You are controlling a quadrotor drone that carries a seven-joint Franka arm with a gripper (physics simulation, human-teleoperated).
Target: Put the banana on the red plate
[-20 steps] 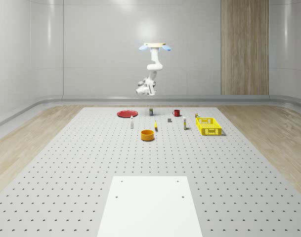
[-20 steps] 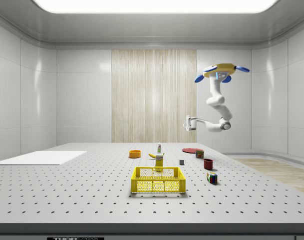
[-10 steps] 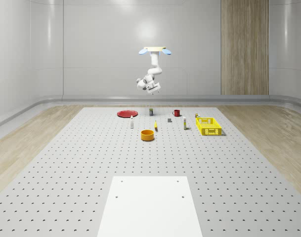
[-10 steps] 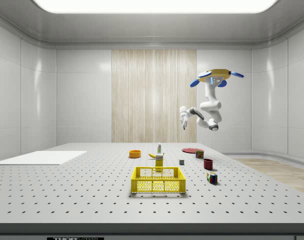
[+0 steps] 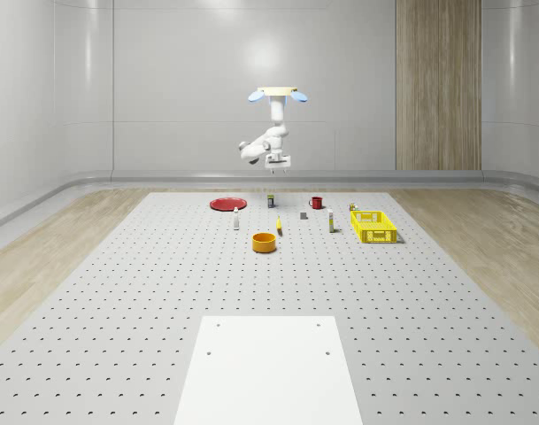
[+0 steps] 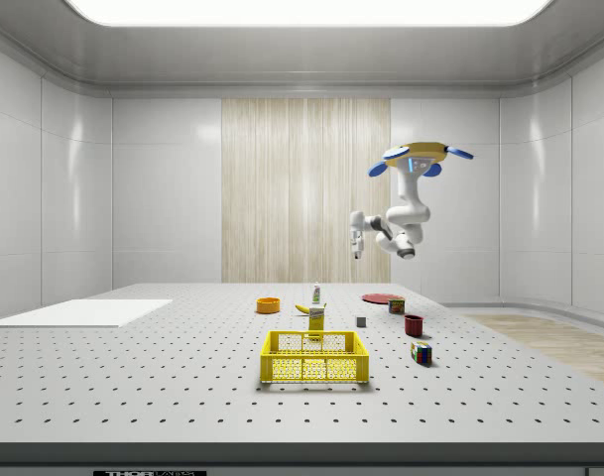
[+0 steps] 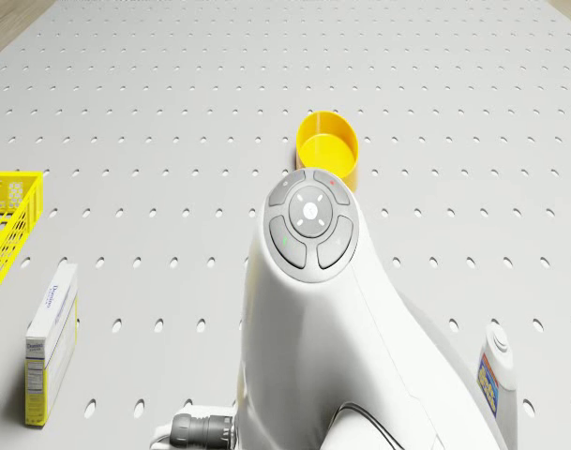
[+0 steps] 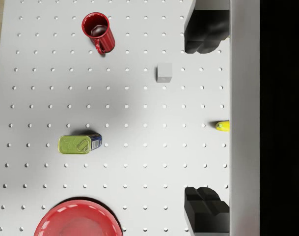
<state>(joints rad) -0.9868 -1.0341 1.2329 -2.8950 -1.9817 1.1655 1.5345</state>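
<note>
Where pale walls enclose the perforated table (image 5: 119, 301), the drone (image 5: 277, 92) hovers high — arm folded tighter than before, gripper (image 8: 206, 120) now pointing down, fingers spread, empty.

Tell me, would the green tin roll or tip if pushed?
Probably not roll: the green tin looks rounded-rectangular from above, not round. It seems to sit flat on the table, so it would likely slide, not tip. Its metal-looking lid suggests stiffness.

The banana (image 5: 279, 225) is small and yellow, lying on the surface (image 5: 145, 301) toward the far end, near the middle. The red plate (image 5: 227, 204) is round and shallow, resting flat farther back and to the whole-scene view's left of it, well apart.
</note>
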